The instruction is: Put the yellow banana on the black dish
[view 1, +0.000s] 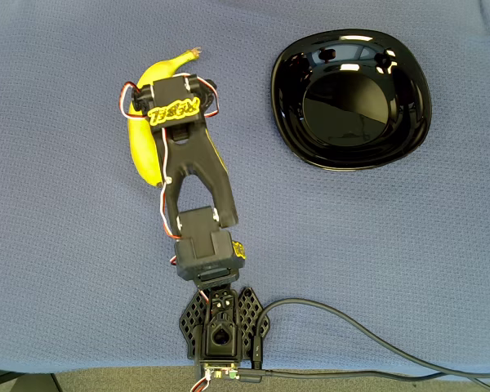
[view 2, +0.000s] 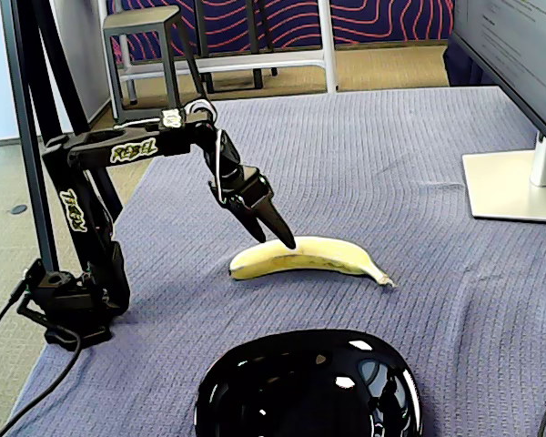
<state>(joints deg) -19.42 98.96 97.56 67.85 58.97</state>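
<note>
While the blue-grey woven cloth table cover (view 2: pixel 455 300) carries everything, the glossy black rounded-square dish (view 1: pixel 351 98) sits well apart from the black two-finger gripper (view 2: pixel 287 242), its near edge cropped in the fixed view. Curved bright yellow banana (view 2: pixel 311 257) lies flat under the fingertips, midsection hidden overhead. Jaws: partly open.
</note>
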